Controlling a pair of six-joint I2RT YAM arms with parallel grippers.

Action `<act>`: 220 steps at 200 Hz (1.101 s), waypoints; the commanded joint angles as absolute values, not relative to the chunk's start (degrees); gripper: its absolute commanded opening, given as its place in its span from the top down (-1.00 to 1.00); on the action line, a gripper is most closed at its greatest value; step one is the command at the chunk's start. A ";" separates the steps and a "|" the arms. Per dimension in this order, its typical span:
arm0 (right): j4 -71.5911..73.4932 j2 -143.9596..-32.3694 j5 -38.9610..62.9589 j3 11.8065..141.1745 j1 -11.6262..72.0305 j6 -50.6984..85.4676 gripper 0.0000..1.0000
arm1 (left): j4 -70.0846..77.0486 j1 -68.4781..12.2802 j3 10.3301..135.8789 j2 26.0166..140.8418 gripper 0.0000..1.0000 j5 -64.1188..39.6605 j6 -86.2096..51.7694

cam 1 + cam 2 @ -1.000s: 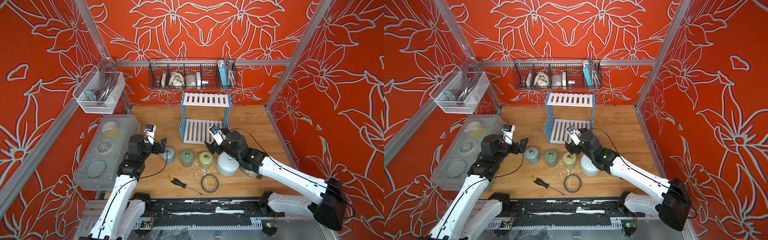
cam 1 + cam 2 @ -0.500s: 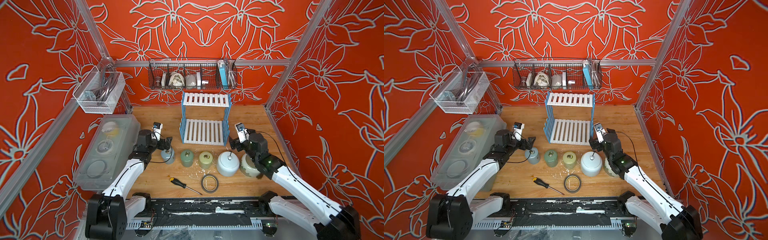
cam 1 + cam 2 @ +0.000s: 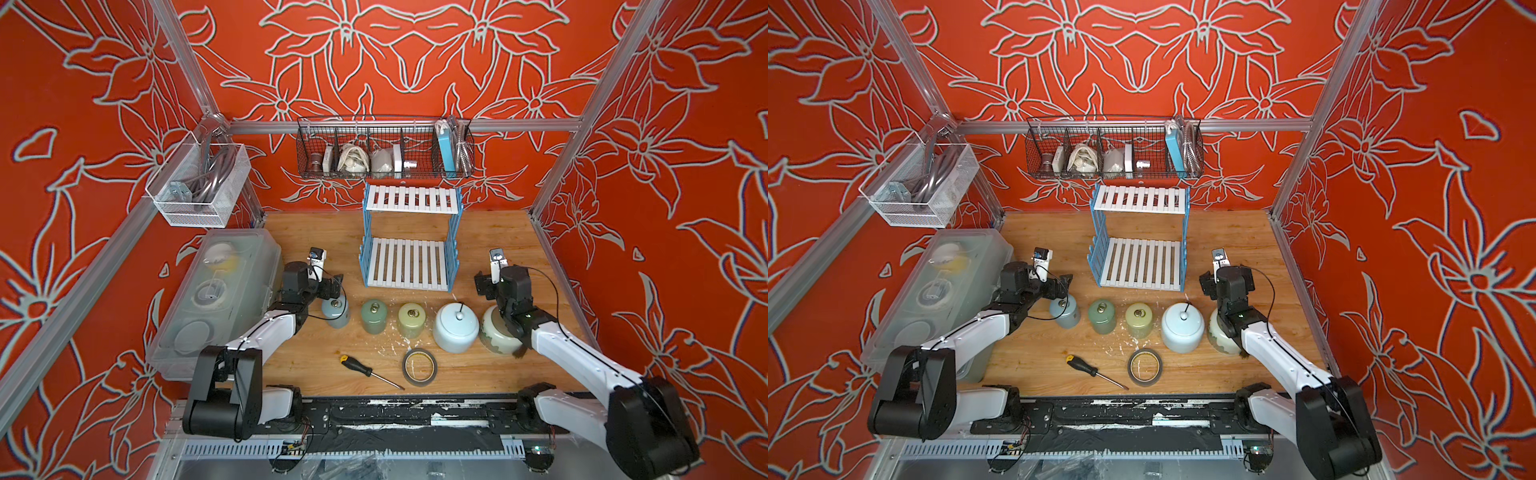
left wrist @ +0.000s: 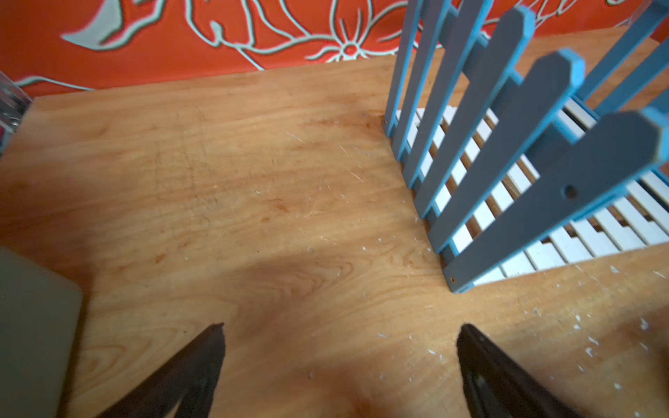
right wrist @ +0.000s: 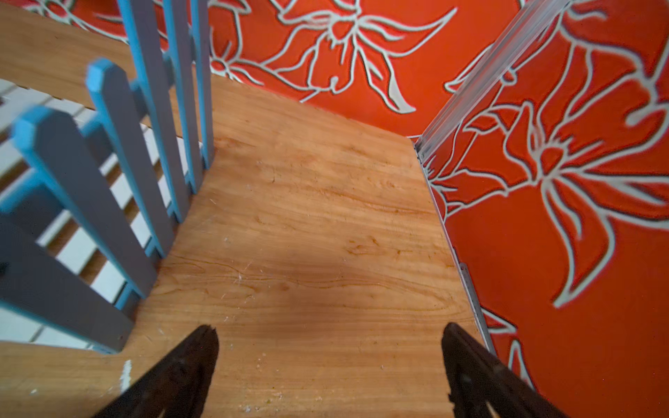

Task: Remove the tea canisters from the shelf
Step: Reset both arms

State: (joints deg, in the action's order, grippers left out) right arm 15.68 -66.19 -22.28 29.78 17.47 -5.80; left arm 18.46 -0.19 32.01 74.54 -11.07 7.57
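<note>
We noted the cream canister (image 3: 492,336) half hidden beneath the right arm (image 3: 573,357) in both top views. In the left wrist view the shelf (image 4: 499,155) ran past the frame edge, its nearest pickets blurred. We could not make out what the frosted bin (image 3: 216,291) held.

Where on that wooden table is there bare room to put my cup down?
Both boards of the shelf are bare, and so is the table on either side of it, toward the plastic box and the right wall. Crowded: the row of tea canisters before the shelf, with the tape roll and screwdriver nearer the front.
</note>
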 commanded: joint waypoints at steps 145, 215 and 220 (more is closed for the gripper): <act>36.42 -78.10 -24.54 23.54 11.16 -3.66 -0.98 | 37.62 1.69 20.62 78.13 -0.98 -6.78 2.62; 42.40 -78.74 -23.66 20.14 10.09 -2.48 -0.98 | 43.35 2.21 17.75 79.63 -0.98 -7.41 2.16; 42.69 -78.85 -23.58 20.03 10.05 -2.57 -0.99 | 43.26 2.49 17.84 79.69 -0.98 -7.70 1.98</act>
